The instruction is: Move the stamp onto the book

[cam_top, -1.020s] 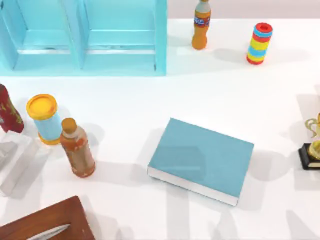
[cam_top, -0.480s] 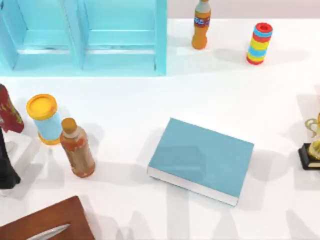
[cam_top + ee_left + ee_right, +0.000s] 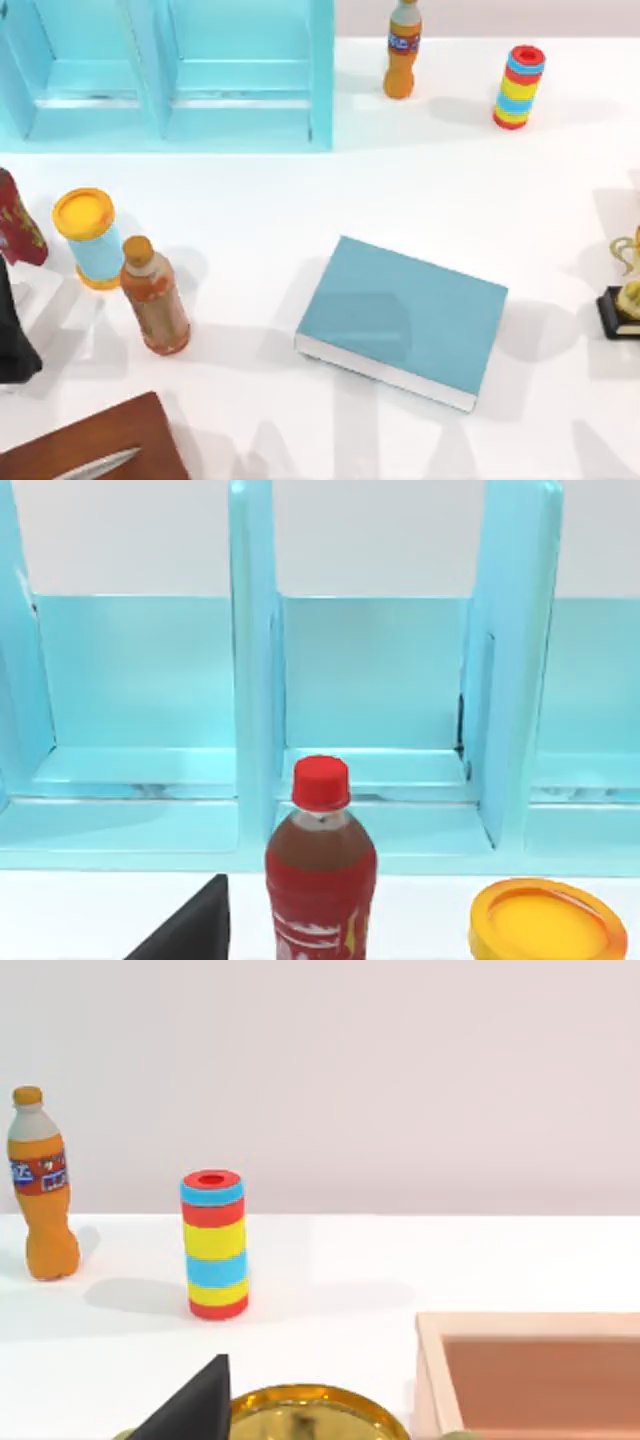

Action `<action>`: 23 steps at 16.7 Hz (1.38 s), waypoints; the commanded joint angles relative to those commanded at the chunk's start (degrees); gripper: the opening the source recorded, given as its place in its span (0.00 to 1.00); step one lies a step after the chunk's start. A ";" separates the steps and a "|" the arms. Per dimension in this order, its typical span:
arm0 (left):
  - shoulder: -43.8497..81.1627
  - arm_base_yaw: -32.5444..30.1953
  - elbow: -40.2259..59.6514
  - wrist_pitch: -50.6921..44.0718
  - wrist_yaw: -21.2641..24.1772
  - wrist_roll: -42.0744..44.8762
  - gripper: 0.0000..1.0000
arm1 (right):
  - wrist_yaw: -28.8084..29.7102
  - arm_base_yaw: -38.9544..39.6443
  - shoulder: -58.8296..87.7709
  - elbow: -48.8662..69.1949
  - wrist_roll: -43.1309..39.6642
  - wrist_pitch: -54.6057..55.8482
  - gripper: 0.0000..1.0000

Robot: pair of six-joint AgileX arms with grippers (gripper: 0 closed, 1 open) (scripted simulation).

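The book (image 3: 405,315) lies flat at the middle of the table, its teal cover up and white page edges toward the front. Nothing rests on it. The stamp is hidden or out of view. My left arm (image 3: 12,340) shows as a black shape at the table's left edge, just in front of a dark red bottle (image 3: 15,220). A black part of my left gripper (image 3: 190,930) shows in the left wrist view beside that red bottle (image 3: 320,870). A black part of my right gripper (image 3: 190,1405) shows in the right wrist view.
A yellow-lidded blue can (image 3: 88,238) and a brown-orange bottle (image 3: 155,297) stand left of the book. The cyan cabinet (image 3: 170,70) fills the back left. An orange soda bottle (image 3: 402,50) and striped cylinder (image 3: 519,87) stand at the back, a trophy (image 3: 628,295) right, a wooden board (image 3: 100,445) front left.
My left arm has come into the top view at the left edge, then shifted slightly. The book and the bottles have not moved.
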 joint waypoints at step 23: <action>0.00 0.00 0.00 0.00 0.00 0.00 1.00 | 0.75 -22.58 99.23 83.00 -21.43 -65.50 1.00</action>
